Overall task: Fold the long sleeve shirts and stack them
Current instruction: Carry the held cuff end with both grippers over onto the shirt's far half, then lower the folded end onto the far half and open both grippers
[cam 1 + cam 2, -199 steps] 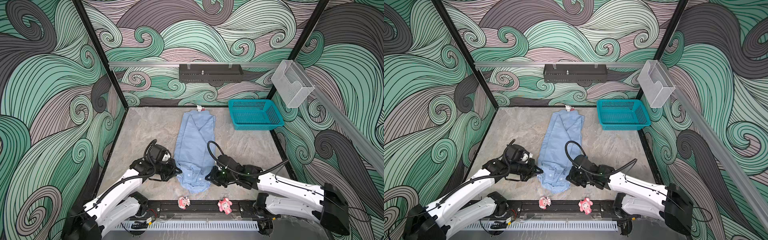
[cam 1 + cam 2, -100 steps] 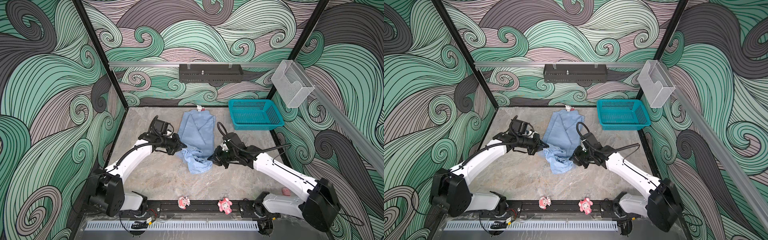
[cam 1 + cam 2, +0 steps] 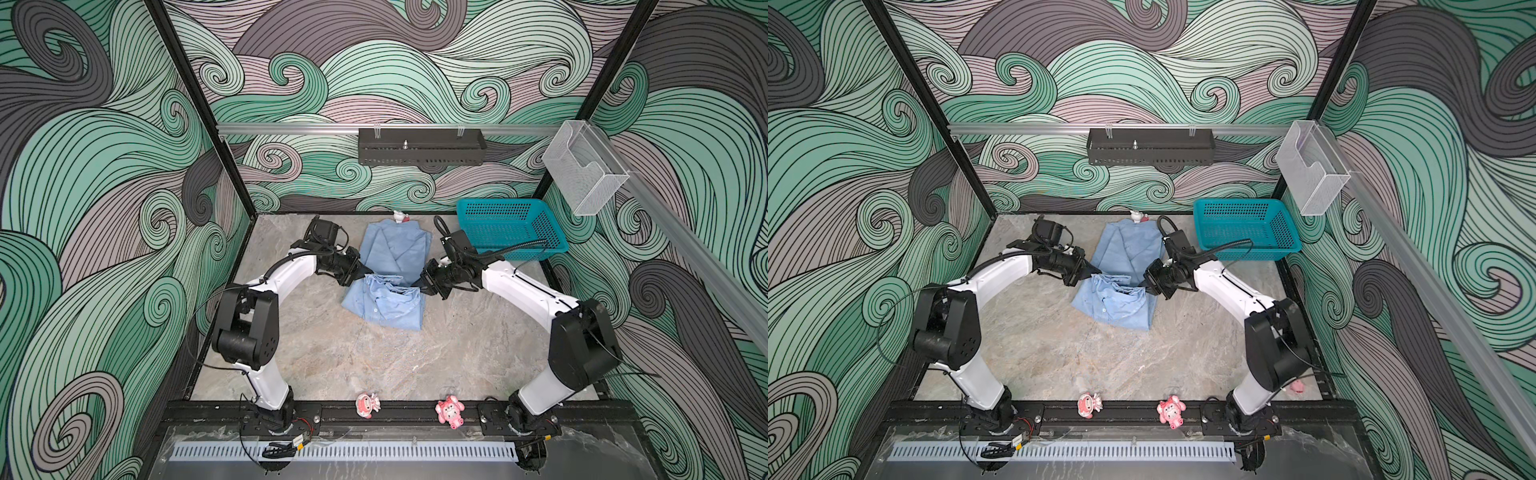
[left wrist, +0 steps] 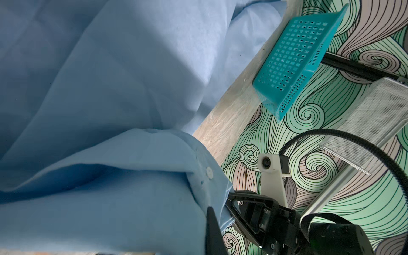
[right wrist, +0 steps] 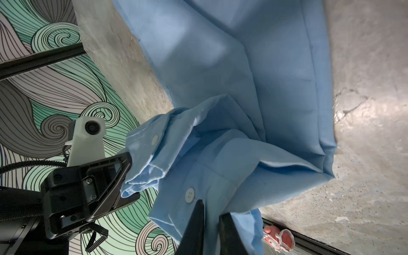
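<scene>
Left gripper (image 3: 364, 271) is clamped tight on one edge of the light blue thin-fabric button-up shirt (image 3: 388, 309), which lies mid-table toward the back wall, doubled over across its middle. Right gripper (image 3: 419, 284) pinches the opposite edge beside a button. The teal perforated plastic basket (image 3: 515, 254) sits just right of it.

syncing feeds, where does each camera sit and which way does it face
Both top views: high at the front, looking down at the shirt on the table; left arm and right arm whole.
Left wrist: on the left arm, facing the basket across the shirt; left fingers, right fingers.
Right wrist: on the right arm, facing across the shirt; right fingers, left fingers.
Shared: each wrist view shows the opposite fingers pinching the shirt.
</scene>
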